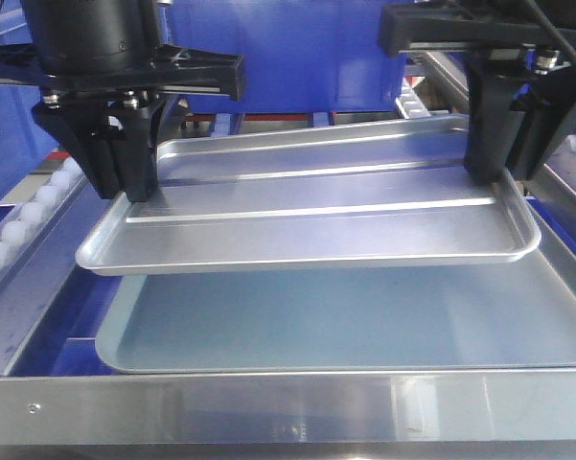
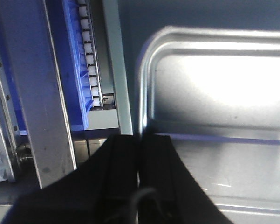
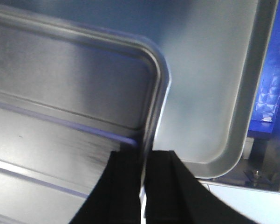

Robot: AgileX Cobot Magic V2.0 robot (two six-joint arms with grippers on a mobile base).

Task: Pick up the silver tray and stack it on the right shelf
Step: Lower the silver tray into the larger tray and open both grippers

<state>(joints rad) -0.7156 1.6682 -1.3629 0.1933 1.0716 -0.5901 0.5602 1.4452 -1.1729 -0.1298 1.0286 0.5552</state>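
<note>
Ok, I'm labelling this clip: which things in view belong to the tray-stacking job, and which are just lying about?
Job: silver tray, pinched at its rims by left gripper and right gripper; right shelf.
Lying about: larger grey tray beneath; blue panel behind.

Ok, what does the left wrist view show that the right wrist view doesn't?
Only the left wrist view shows the rail of white rollers and the steel frame bar beside it. Only the right wrist view shows the rounded corner of the larger grey tray lying under the silver tray. Both show a corner of the silver tray with its ridges, and black fingers closed on its rim: the left gripper in one, the right gripper in the other.
</note>
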